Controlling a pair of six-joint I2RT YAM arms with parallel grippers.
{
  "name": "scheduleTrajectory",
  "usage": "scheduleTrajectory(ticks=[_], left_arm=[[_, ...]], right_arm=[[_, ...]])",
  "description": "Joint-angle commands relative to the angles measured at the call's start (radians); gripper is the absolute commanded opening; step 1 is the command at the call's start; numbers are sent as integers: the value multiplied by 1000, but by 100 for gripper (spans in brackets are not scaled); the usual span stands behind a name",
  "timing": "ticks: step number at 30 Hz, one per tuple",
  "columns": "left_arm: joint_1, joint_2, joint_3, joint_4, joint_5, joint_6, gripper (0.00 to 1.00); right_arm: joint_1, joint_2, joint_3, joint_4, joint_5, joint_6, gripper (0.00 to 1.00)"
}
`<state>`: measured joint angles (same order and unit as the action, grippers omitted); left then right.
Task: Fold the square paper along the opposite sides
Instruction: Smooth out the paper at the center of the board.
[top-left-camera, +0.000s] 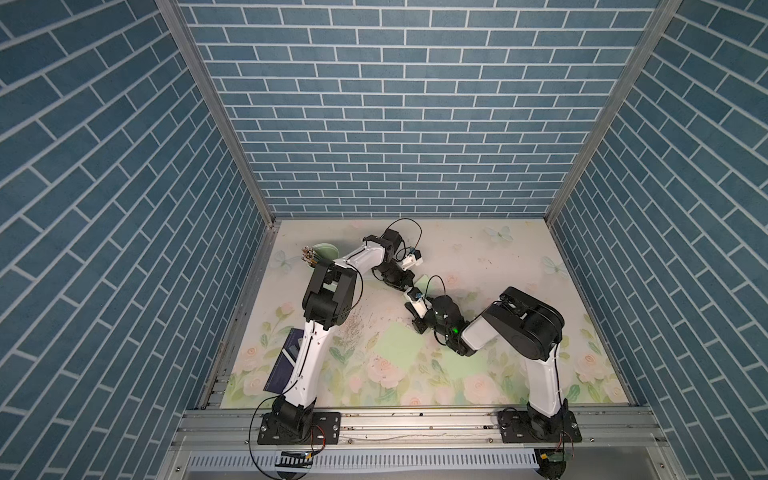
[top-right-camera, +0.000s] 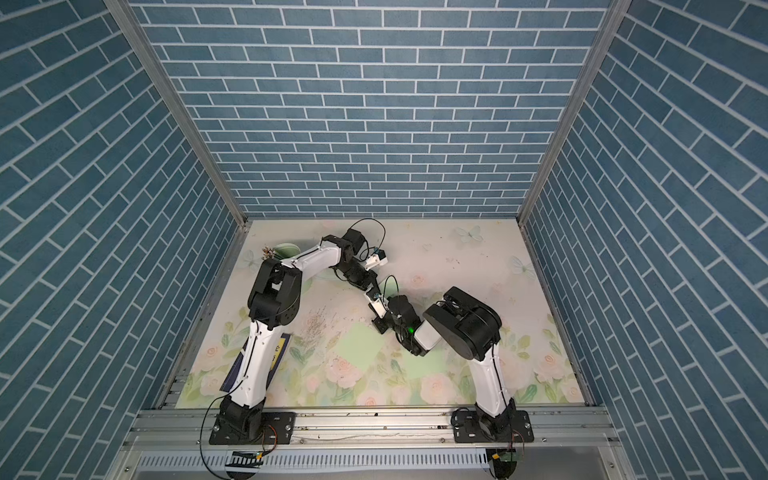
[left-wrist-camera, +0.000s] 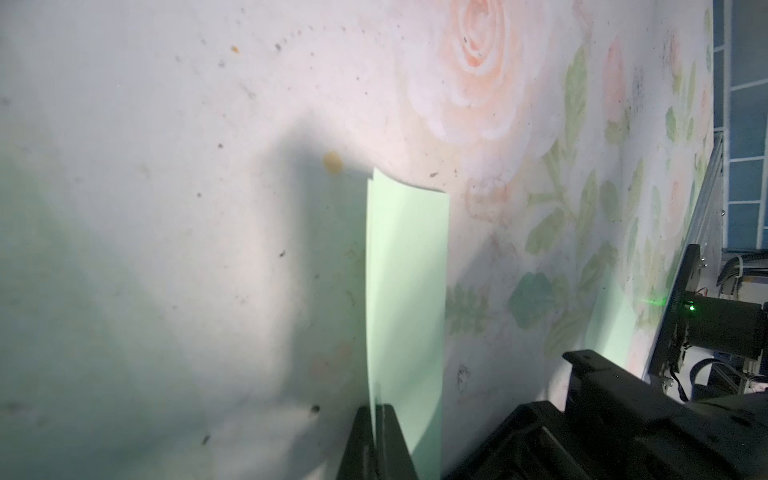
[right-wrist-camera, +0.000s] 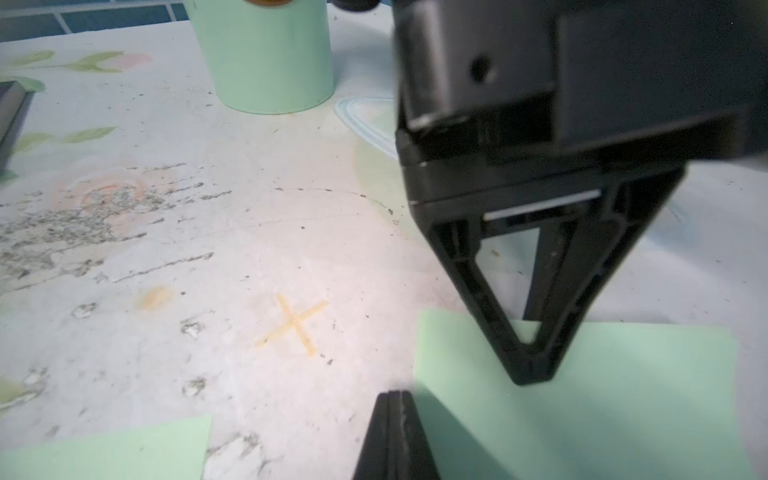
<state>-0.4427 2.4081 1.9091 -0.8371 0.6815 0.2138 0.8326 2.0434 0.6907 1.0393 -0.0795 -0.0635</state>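
Near the middle of the floral table mat (top-left-camera: 490, 249) I see the pale green square paper (left-wrist-camera: 405, 291) pinched in my left gripper (left-wrist-camera: 376, 415), its black jaws closed on two layers whose free edges stand slightly apart. In the right wrist view the same sheet (right-wrist-camera: 623, 407) lies just beside the right gripper (right-wrist-camera: 392, 419), at roughly its 3 o'clock, and I see those jaws pressed together with nothing between them. The left gripper (right-wrist-camera: 530, 365) holds the sheet there. A second pale green paper sheet (top-left-camera: 399, 345) lies flat at about 7 o'clock from both grippers in a top view.
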Motion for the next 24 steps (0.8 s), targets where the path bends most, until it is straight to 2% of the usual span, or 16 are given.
scheduleTrajectory(ticks=[1, 8, 15, 24], left_arm=[[46, 164, -51, 20, -363, -7, 0], [76, 167, -25, 27, -383, -47, 0], [79, 192, -13, 20, -385, -88, 0], [78, 175, -9, 10, -350, -93, 0]], right_arm=[[8, -66, 21, -46, -14, -53, 0], [-137, -88, 57, -54, 64, 4, 0], [-150, -15, 176, -184, 169, 51, 0], [-168, 62, 341, -373, 135, 118, 0]])
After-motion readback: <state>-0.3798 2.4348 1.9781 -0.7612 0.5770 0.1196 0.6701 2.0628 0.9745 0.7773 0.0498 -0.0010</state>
